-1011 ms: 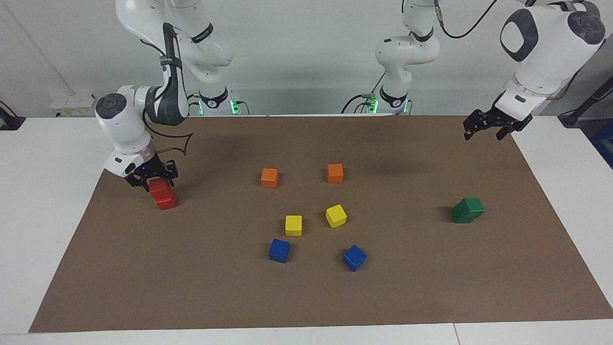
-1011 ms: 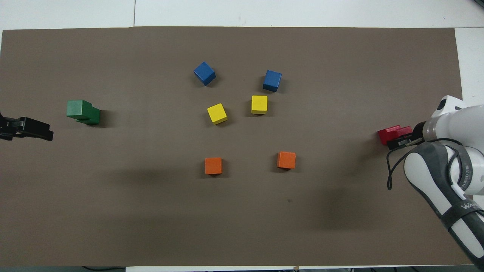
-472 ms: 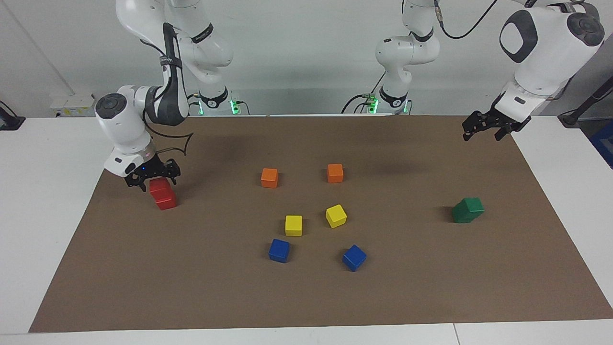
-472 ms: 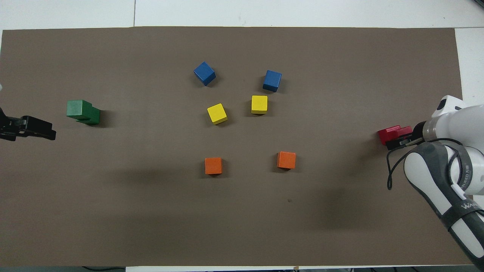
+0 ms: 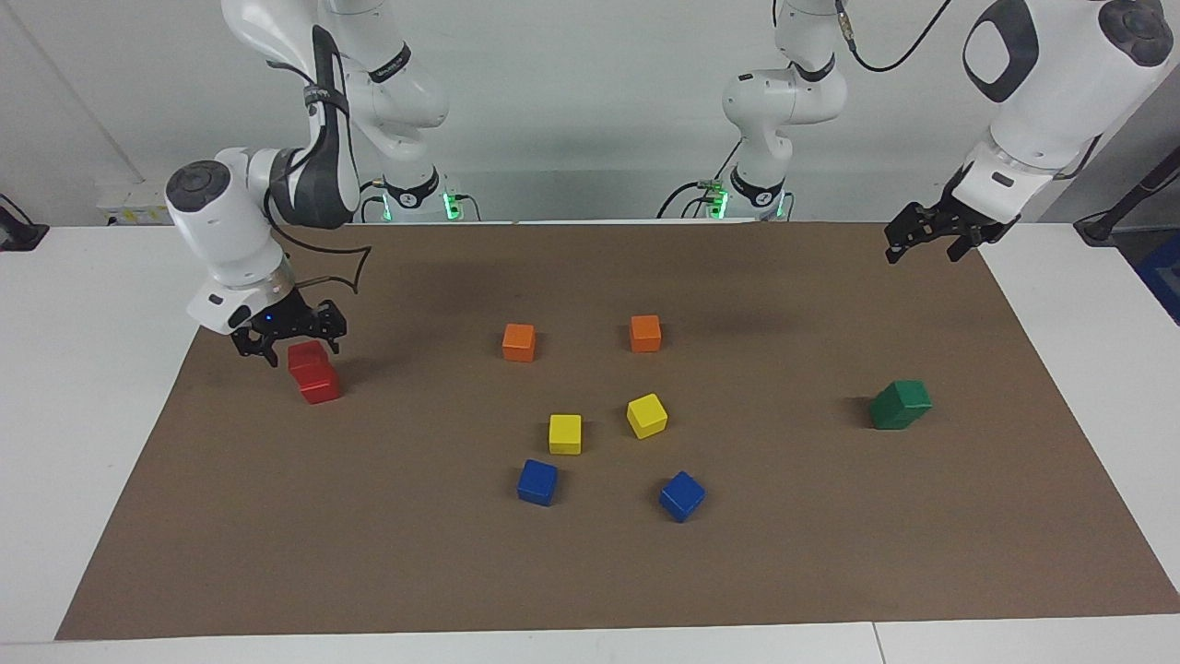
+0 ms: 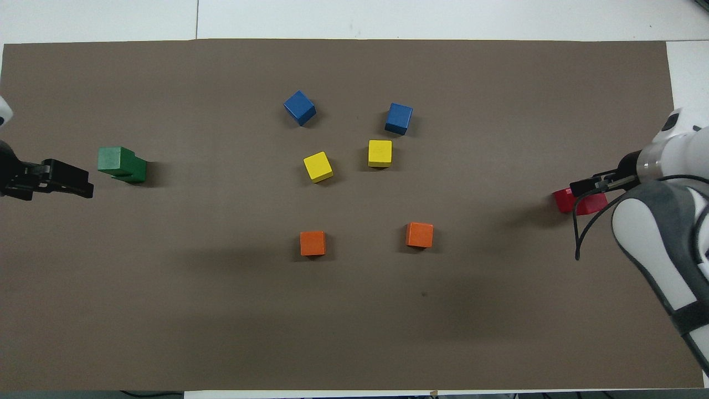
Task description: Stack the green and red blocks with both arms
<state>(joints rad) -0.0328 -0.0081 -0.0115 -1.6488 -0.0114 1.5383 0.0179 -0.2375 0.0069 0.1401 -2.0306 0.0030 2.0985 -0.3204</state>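
Observation:
Two red blocks [image 5: 313, 373] stand stacked, the top one slightly offset, at the right arm's end of the brown mat; the stack also shows in the overhead view [image 6: 566, 199]. My right gripper [image 5: 297, 349] is open just above the top red block, apart from it; it partly covers the stack in the overhead view [image 6: 591, 187]. Two green blocks [image 5: 901, 404] stand stacked and offset at the left arm's end, also seen in the overhead view [image 6: 122, 164]. My left gripper [image 5: 922, 249] is open and empty, raised over the mat's edge [image 6: 61, 180].
Two orange cubes [image 5: 519, 342] [image 5: 645, 333], two yellow cubes [image 5: 565, 433] [image 5: 646, 415] and two blue cubes [image 5: 537, 482] [image 5: 682, 496] lie in the middle of the mat [image 5: 461, 572]. White table borders the mat.
My right gripper has lifted off the red stack and left both red blocks standing. My left gripper has risen a little. No cube has moved.

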